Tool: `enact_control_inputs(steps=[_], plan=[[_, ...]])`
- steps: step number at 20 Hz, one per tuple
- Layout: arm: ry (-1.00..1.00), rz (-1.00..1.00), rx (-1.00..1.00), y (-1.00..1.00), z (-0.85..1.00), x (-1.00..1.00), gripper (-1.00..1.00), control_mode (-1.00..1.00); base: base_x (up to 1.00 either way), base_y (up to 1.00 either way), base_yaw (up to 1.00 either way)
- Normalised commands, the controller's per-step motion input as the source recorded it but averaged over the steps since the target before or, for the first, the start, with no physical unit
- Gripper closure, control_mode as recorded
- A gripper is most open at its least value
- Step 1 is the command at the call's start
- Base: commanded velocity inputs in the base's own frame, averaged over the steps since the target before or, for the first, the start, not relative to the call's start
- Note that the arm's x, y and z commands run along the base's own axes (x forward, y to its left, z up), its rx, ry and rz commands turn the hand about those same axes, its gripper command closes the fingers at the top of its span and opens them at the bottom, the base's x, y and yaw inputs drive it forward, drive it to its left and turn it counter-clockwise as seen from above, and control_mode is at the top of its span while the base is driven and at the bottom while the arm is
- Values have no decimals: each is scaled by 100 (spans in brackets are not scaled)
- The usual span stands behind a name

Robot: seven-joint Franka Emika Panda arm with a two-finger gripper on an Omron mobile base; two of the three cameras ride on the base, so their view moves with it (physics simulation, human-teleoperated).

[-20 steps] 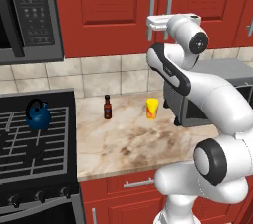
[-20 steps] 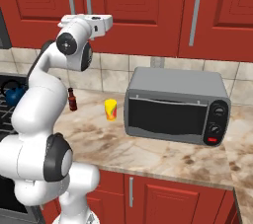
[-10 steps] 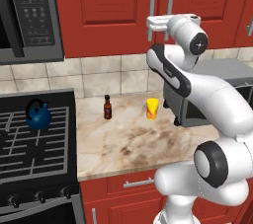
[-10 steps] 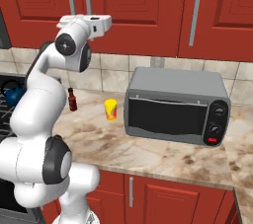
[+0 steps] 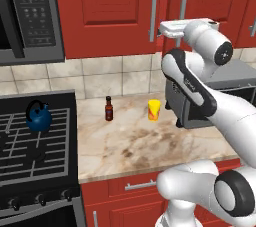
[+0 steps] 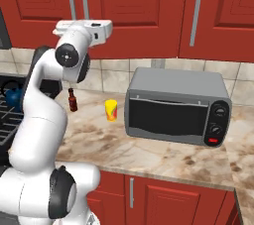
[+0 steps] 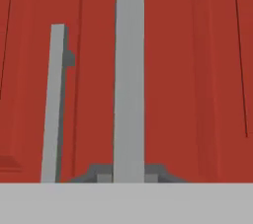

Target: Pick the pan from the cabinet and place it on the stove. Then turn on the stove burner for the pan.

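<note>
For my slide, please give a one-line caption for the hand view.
Shut two-finger gripper clamped on the long vertical silver bar handle of the slightly open red wall cabinet.

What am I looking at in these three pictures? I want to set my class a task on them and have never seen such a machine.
It is a simulated kitchen with a white robot arm on a driving base. Two pictures come from cameras on the base, behind the arm to its left and right; the third looks along the gripper. On the marble counter stand a small brown bottle, a yellow cup and a grey toaster oven. A blue kettle sits on the black stove. The gripper is shut on the silver bar handle of the red cabinet, whose right door is slightly open.
</note>
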Motion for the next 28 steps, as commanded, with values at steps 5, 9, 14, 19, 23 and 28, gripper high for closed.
enact_control_inputs(steps=[5,9,14,19,23,28], plan=[[0,0,0,-57,-2,-85,100,-100,0,0,0],[0,0,1,-70,-5,-80,100,-100,0,0,0],[0,0,2,-73,-13,-74,100,-100,0,0,0],[0,0,1,-62,-6,-63,-100,-100,0,0,0],[-1,0,-5,0,-2,-30,-100,-100,0,0,0],[0,-1,-7,7,-1,-3,-100,-100,0,0,0]])
